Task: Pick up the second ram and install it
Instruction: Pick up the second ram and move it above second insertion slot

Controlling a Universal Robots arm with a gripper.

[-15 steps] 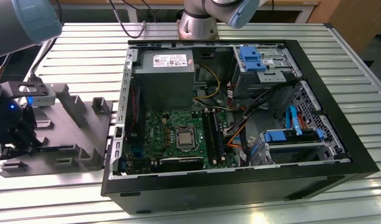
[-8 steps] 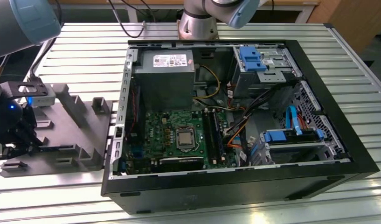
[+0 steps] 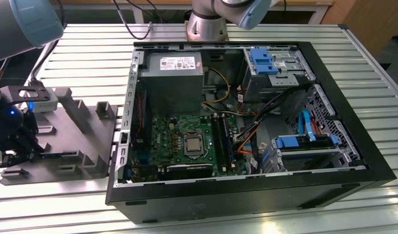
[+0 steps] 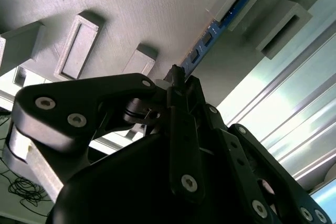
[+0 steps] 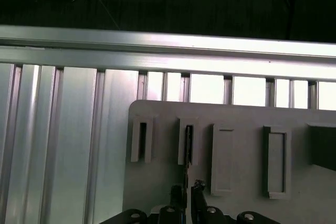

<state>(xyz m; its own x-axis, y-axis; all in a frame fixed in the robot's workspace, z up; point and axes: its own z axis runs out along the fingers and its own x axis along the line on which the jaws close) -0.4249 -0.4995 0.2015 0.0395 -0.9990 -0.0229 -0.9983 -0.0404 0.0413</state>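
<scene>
Your pincer [image 4: 176, 77] is down at the grey slotted fixture [image 4: 147, 9] and pinching one end of the second ram [image 4: 207, 39]. In the second wrist view the two fingertips [image 4: 181, 85] meet on the blue board, which runs away from them on its edge and passes into a raised slot block further along the fixture. In the first wrist view you see the stick [image 5: 188, 142] edge-on as a thin dark line standing in one of the fixture's [image 5: 236, 119] narrow slots, with a finger [image 5: 198, 188] close on either side of it. The ram is seated in the fixture, not lifted clear.

In the exterior view the pincer [image 3: 10, 141] sits at the far edge on the exterior view's left, over the fixture [image 3: 82, 126] on the slatted aluminium worktop [image 3: 88, 58]. The open computer case [image 3: 251, 195] lies well apart on the exterior view's right, with its green motherboard [image 3: 179, 141] facing up below the grey power supply [image 3: 173, 78].
</scene>
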